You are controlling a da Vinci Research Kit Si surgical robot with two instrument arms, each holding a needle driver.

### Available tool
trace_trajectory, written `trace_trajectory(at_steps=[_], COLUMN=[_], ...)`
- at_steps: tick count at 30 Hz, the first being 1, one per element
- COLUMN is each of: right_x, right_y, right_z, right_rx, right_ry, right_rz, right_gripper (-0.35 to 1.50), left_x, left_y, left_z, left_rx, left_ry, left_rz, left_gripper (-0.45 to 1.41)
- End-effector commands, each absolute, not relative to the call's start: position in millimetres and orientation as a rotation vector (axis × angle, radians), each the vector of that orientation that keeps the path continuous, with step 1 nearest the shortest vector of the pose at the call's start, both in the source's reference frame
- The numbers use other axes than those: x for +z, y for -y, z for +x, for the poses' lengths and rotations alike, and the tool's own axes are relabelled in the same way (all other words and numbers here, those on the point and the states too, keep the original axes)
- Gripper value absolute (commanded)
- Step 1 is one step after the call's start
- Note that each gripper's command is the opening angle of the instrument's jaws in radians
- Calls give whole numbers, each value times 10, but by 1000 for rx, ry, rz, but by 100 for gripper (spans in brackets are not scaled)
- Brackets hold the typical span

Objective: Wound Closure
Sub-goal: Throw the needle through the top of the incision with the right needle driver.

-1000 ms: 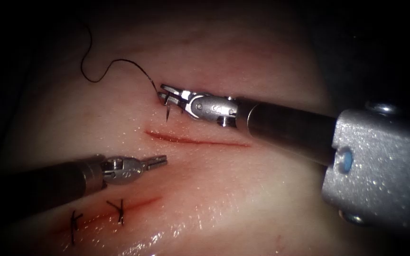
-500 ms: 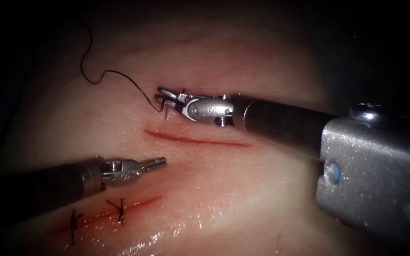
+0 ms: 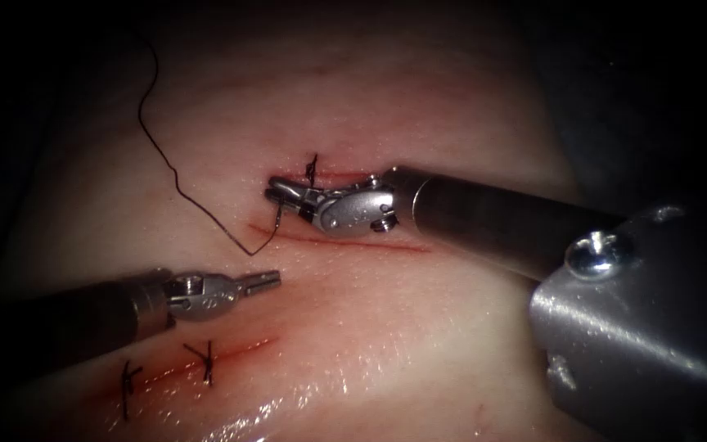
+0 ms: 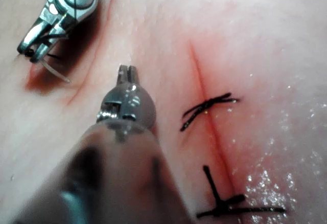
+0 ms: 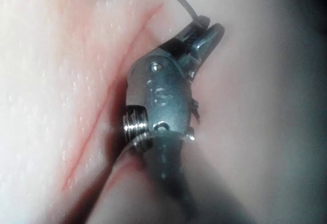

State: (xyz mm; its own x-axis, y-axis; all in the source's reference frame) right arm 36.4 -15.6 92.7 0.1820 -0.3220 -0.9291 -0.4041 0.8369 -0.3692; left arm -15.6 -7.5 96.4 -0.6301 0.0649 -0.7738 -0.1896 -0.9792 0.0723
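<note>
Needle (image 3: 278, 216) in right claw (image 3: 281, 193); left claw (image 3: 265, 281) empty

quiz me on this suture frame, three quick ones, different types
1. True or false: the left tool holds the thread.
2. What does the right tool grip? A: the needle. B: the tissue. C: nothing.
3. Fill in: ___ stitches cross the lower cut.

Key
1. False: its jaws are shut on nothing.
2. A: held seemingly near its thread end, with the tip at the left end of the middle cut. Whether it is in the tissue cannot be told.
3. Two.
</note>
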Motion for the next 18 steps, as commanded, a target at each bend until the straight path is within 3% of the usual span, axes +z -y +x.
trace_trajectory(at_steps=[1,18], right_x=[938,958], right_y=[163,192], right_z=[375,376], right_rx=[54,13], right_ry=[-1422,-1374], right_rz=[-634,-640], right_gripper=[-35,-35], left_x=[970,971], left_y=[73,72], left_z=[-160,-157], left_rx=[2708,2706], left_ry=[-220,-220], left_rz=[-1277,-1282], left_gripper=[-25,-28])
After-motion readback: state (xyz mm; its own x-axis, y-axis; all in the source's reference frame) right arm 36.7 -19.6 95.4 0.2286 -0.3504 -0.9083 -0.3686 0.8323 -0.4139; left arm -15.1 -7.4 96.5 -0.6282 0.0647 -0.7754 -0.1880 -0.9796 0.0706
